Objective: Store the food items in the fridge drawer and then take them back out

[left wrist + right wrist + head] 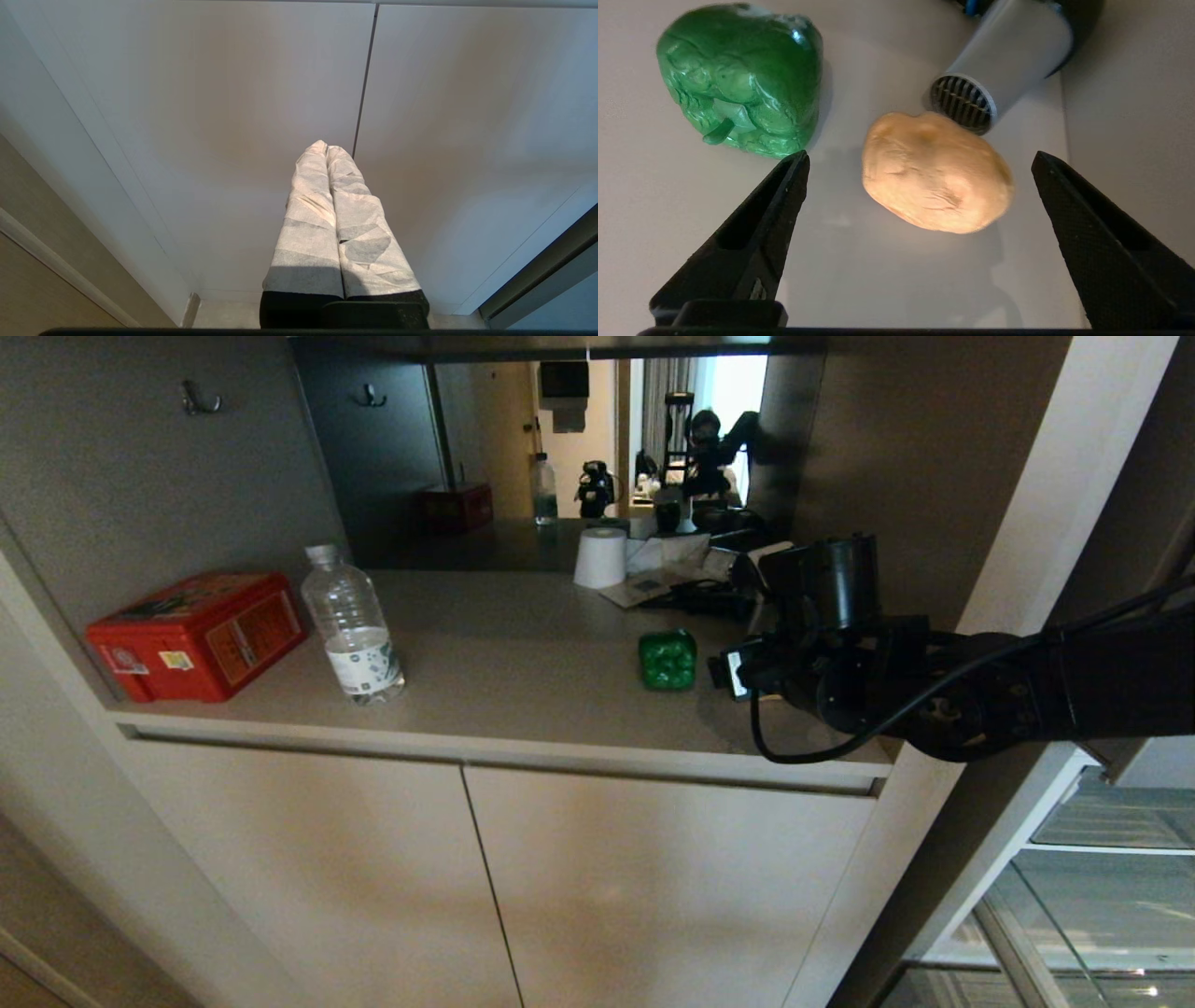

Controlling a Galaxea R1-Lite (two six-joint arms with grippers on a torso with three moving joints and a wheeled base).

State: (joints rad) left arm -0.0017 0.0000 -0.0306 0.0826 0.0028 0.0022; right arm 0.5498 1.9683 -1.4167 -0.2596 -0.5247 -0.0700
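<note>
The right gripper [920, 158] hovers over the counter [523, 653], jaws spread wide and empty, framing the potato [936, 172] for pickup. The bell pepper [742, 77] sits just beside it.

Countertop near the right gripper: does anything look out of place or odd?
Yes: a grey hair dryer lies on the counter, its nozzle right against the potato, with the green pepper beside them. Nothing looks spilled or damaged. The right gripper hangs open over the potato.
</note>
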